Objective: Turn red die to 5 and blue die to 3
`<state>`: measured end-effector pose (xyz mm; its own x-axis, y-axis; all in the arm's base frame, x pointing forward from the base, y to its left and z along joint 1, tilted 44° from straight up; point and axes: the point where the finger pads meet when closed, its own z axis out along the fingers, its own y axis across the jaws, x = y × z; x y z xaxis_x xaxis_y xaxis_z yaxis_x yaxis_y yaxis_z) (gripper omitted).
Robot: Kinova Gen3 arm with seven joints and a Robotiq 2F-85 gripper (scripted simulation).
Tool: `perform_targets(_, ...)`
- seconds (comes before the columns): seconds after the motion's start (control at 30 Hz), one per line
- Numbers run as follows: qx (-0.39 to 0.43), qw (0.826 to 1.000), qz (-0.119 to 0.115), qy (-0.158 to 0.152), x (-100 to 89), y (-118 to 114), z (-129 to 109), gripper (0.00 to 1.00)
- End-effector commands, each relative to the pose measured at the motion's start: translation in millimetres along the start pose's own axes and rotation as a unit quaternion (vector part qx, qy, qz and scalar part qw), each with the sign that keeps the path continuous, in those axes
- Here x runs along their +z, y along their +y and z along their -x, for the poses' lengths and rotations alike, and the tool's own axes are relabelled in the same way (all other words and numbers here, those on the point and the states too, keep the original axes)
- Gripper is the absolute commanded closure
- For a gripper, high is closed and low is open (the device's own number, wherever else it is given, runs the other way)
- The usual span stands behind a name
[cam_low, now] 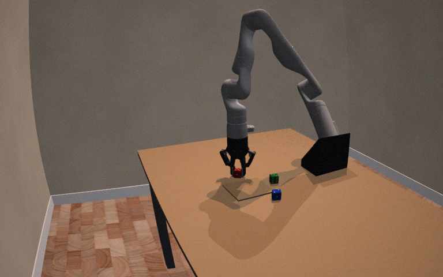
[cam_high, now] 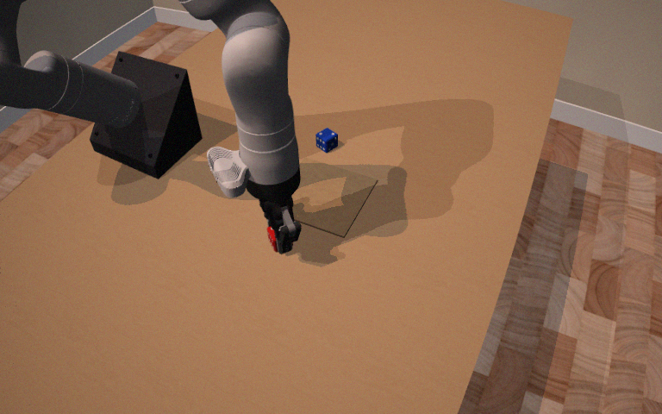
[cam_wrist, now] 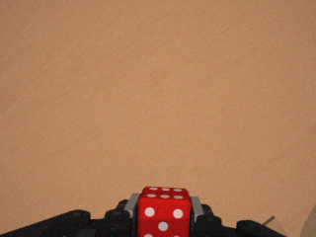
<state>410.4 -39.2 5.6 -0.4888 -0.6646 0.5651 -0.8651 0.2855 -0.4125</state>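
My gripper (cam_high: 280,241) points straight down and is shut on the red die (cam_high: 271,239), just beside the near left corner of the thin tan mat (cam_high: 332,202). In the wrist view the red die (cam_wrist: 164,219) sits between my fingers, its five-pip face toward the camera. It also shows in the exterior view (cam_low: 237,172), just above the table. The blue die (cam_high: 326,139) lies on the table just beyond the mat's far edge; it shows in the exterior view too (cam_low: 276,194). The green die (cam_low: 273,178) lies just off the mat's left edge and is hidden behind my arm in the top view.
The arm's black wedge-shaped base (cam_high: 146,115) stands at the back left of the table. The table's right edge (cam_high: 512,244) drops to a wooden floor.
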Motion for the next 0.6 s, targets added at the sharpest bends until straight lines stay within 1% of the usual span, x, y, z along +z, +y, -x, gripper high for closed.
perform_targets(0.0, 0.000, 1.000, 0.000, -0.001, -1.2, -0.2, 0.3, 0.74)
perform_targets(0.1, 0.000, 1.000, 0.000, -0.001, -6.4, -0.2, 0.3, 0.74)
perform_targets(0.23, 0.000, 1.000, 0.000, -0.001, -22.2, -0.2, 0.3, 0.74)
perform_targets(0.3, 0.000, 1.000, 0.000, -0.001, -22.2, -0.2, 0.3, 0.74)
perform_targets(0.57, 0.000, 1.000, 0.000, -0.001, -69.5, -0.1, 0.3, 0.74)
